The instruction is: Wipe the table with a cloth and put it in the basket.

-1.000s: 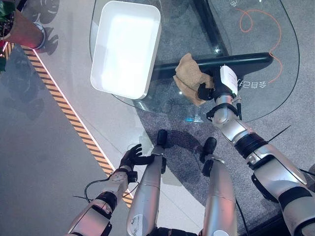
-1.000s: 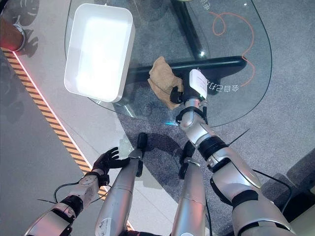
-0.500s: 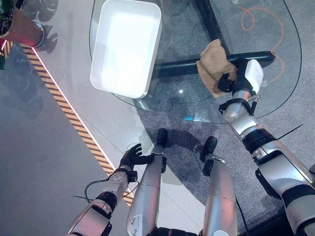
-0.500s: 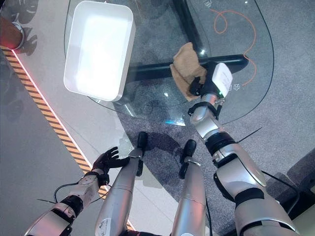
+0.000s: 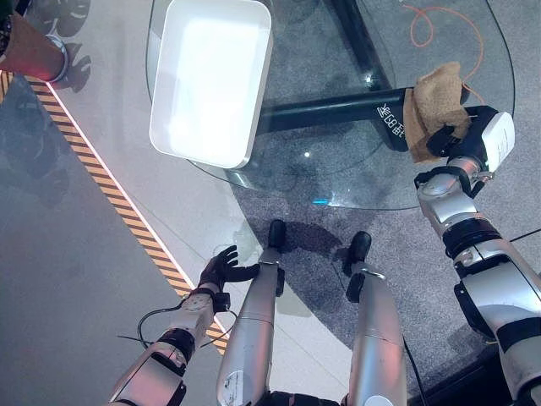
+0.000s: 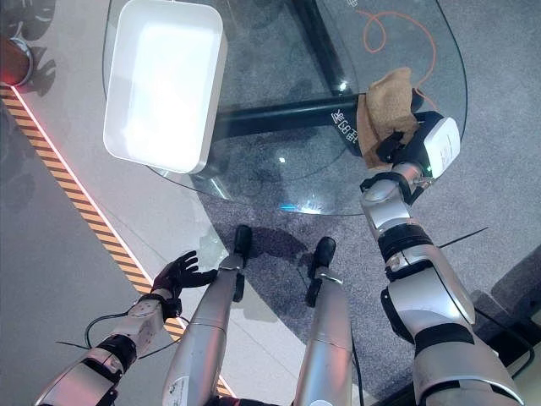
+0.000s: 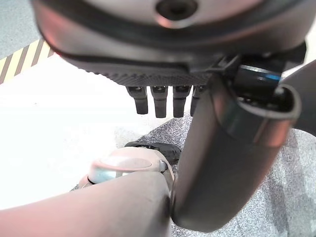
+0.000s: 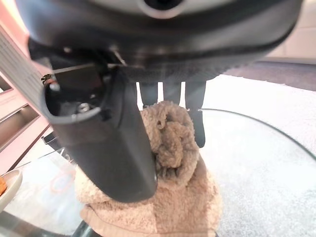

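Over the last second the right hand (image 5: 456, 139) had carried the tan cloth (image 5: 433, 106) across the glass table (image 5: 338, 169), from beside the near middle out to the right rim. Seen from the left eye, the cloth lay bunched on the glass at about 2 o'clock, with the hand's dark fingers curled over its near edge and the white cover on the back of the hand just beyond at 3 o'clock. A white basket (image 5: 211, 76) sat on the table's left part at 11 o'clock, well apart from the cloth, and an orange printed line looped on the glass at 1 o'clock. The left hand (image 5: 224, 269) hung low at 7 o'clock, off the table and near a yellow-and-black striped floor line (image 5: 110, 194), its fingers spread loosely and holding nothing. From the right eye the same layout appeared, the cloth at 2 o'clock against the rim and the basket at 10 o'clock. The left wrist view showed that hand's fingers (image 7: 160, 101) straight and relaxed over pale floor. The right wrist view showed the cloth (image 8: 168, 163) gathered in a lump between thumb and fingers (image 8: 197, 118), pinched there and resting on the glass.
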`<state>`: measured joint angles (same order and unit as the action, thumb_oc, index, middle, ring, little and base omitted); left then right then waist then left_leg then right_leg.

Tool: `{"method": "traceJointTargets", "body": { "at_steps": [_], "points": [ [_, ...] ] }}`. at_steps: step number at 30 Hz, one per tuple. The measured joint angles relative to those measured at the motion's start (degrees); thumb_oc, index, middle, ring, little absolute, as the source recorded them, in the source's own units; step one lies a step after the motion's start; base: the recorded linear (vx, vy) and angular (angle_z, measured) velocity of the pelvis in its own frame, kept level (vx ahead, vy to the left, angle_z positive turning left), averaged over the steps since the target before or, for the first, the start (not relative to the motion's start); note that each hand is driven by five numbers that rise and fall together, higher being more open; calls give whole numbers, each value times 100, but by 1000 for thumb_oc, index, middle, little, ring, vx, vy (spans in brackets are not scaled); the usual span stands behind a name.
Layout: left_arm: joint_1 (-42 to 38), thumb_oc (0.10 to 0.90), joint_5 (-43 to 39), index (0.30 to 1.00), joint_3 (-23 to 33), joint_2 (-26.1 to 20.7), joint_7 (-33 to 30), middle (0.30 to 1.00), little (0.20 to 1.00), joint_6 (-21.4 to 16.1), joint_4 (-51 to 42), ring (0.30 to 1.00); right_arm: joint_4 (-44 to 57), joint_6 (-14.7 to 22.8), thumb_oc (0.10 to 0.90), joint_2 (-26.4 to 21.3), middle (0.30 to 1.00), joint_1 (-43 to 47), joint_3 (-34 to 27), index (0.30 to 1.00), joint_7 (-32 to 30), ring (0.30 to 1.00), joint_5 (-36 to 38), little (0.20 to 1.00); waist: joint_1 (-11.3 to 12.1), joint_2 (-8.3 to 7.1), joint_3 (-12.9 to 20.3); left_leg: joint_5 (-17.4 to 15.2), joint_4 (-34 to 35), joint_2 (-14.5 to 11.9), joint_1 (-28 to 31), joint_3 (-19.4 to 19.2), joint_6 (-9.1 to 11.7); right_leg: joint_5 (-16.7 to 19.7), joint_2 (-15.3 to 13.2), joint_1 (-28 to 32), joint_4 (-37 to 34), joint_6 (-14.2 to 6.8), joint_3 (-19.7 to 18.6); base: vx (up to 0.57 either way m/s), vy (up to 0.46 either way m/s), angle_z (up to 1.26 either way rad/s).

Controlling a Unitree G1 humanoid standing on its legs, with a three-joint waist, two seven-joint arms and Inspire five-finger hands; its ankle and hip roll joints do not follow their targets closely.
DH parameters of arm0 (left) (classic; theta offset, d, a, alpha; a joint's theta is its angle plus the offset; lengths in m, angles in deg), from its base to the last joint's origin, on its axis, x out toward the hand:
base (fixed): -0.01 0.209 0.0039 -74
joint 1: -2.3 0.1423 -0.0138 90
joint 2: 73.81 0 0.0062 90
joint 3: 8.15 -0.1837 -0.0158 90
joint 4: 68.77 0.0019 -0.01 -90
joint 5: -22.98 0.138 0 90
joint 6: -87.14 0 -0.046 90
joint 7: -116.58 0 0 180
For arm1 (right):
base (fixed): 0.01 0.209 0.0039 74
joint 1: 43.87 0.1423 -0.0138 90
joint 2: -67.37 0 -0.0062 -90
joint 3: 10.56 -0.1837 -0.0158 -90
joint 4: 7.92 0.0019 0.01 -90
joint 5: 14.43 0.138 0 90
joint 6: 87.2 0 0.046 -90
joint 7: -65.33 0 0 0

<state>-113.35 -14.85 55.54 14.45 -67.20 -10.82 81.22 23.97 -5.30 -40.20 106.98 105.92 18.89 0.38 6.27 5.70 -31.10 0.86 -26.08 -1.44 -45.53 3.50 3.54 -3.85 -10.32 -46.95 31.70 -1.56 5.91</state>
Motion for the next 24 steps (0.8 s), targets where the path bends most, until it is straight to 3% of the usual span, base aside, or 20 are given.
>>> {"method": "traceJointTargets", "body": {
  "at_steps": [11, 17, 24],
  "points": [
    [4, 800, -10, 900, -2, -53, 68, 900, 900, 15, 10, 900, 33, 120, 100, 19, 300, 2, 15, 300, 8, 300, 167, 200, -12, 0, 0, 0, 12, -2, 1, 0, 0, 7, 14, 0, -15, 5, 0, -1, 0, 0],
    [5, 800, -8, 900, 5, -58, 75, 900, 900, 13, 22, 900, 491, 122, 100, 32, 300, 1, 173, 300, 305, 300, 163, 200, -19, 0, 0, 12, 75, 1, 14, -3, 11, 48, 31, 3, -84, 13, 5, -5, 3, -2],
    [5, 800, -3, 900, 11, -50, 79, 900, 900, 2, 80, 900, 815, 125, 100, 482, 300, -3, 409, 300, 785, 300, -4, 200, -13, 0, 0, 31, 109, 3, 62, -3, 38, 66, 31, 46, -80, -15, 12, 0, 3, 0]
  ]
}}
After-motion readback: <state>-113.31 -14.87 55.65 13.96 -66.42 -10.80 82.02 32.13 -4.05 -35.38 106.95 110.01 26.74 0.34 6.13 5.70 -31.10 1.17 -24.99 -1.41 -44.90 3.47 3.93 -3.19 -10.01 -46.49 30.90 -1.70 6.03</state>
